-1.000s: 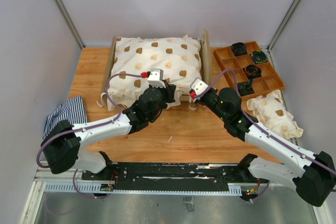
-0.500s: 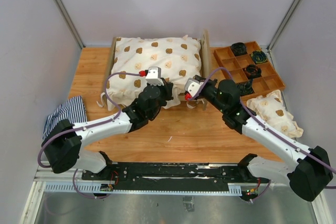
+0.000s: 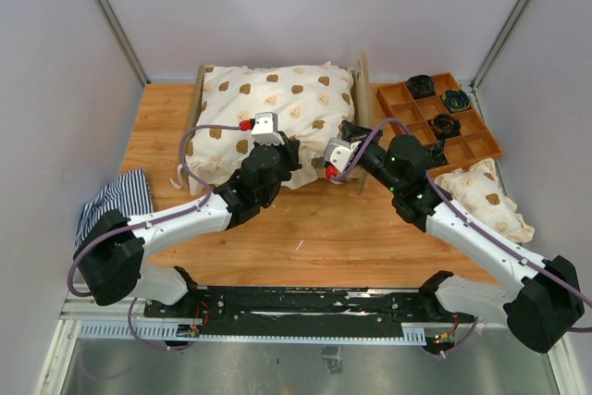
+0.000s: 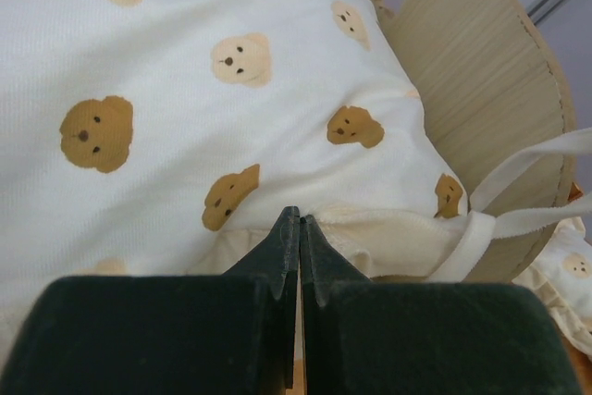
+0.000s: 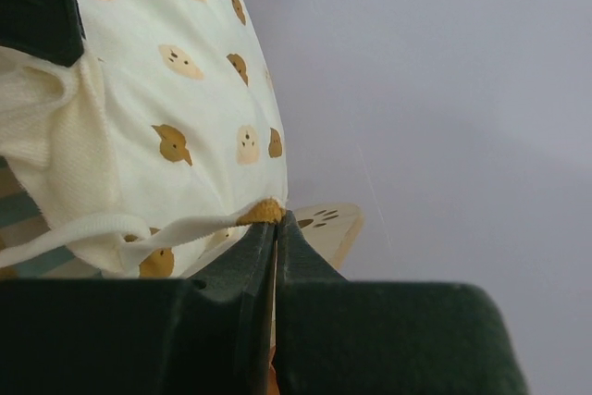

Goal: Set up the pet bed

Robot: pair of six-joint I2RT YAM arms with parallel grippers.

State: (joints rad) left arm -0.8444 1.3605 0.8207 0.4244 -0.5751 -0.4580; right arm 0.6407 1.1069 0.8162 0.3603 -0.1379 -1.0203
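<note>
The pet bed (image 3: 363,90) stands at the back of the table, its plywood headboard with the paw cutout (image 4: 481,71) on the right. A cream cover printed with brown dog faces (image 3: 277,99) lies over it and hides most of the mattress. A strip of striped mattress (image 5: 23,215) shows under the cover. My left gripper (image 3: 294,153) is shut, its tips (image 4: 299,216) pinching the cover's near hem. At the cover's right edge beside the headboard (image 5: 324,219), my right gripper (image 3: 350,129) is shut on a corner (image 5: 273,219) where a tie ribbon (image 5: 111,227) starts.
A brown compartment tray (image 3: 462,136) with dark items sits at the back right. A small cushion in the same dog print (image 3: 486,196) lies in front of it. A navy-and-white striped cloth (image 3: 116,196) hangs at the table's left edge. Grey walls close in three sides.
My right gripper has risen, turned and edged back at the cover's right edge by the headboard. The left gripper has crept slightly back and left.
</note>
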